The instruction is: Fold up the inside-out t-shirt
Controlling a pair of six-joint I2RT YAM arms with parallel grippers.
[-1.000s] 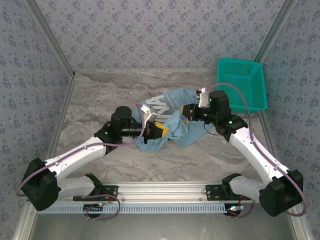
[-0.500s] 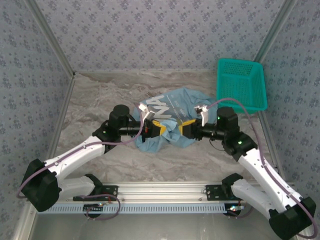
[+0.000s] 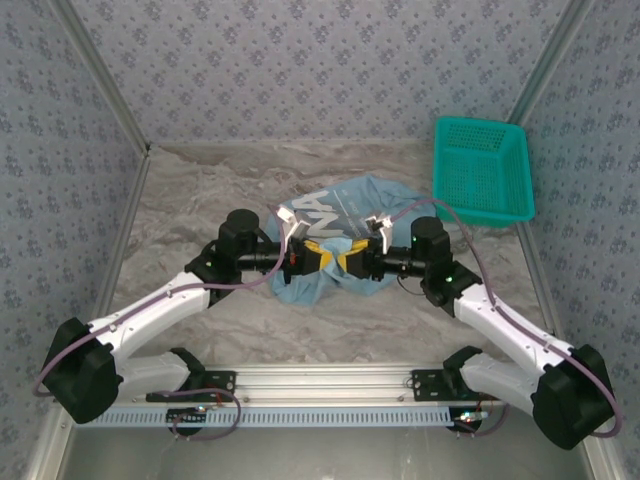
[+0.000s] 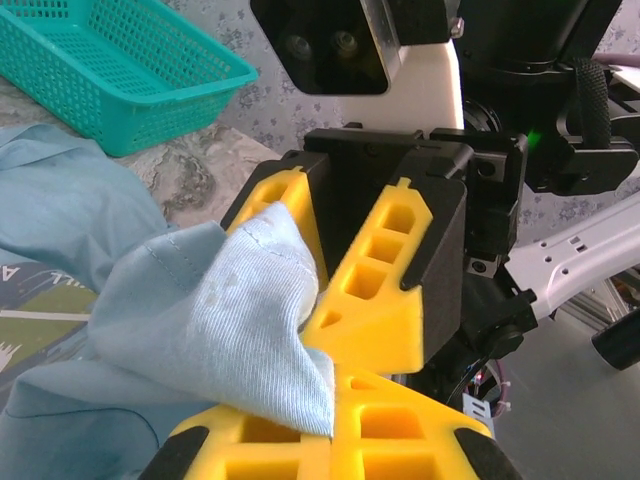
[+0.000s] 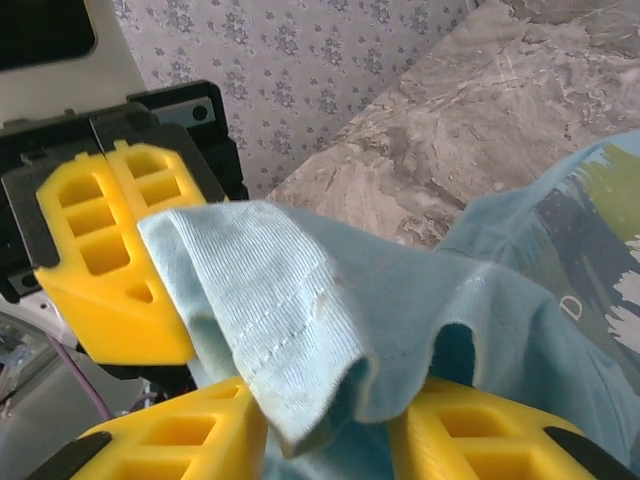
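Ctr of worktop, a bit to far side: t-shirt, light blue, crumpled, white print facing up on its left part. Near edge of cloth held up btwn both grippers, tip to tip there.

Left gripper: clenched on a hemmed corner of the t-shirt. Right gripper: jaws apart, fold of same cloth hanging in the gap, no pinch visible.

Room: bare worktop wide open at left up to the walls and on near side up to the rail; less at right, w/ teal basket in far right corner, close to t-shirt edge but not touching.

Top view: whole layout & edges clear, gripper tips too small to read. Left wrist view: right gripper face-on, yellow fingers in V shape, cloth flap over one of them, basket in bg at upper left. Right wrist view: left gripper's fingers pressed flat together, stitch line of hem sharp, cloth draped over own fingers at bottom, print panel at right edge.
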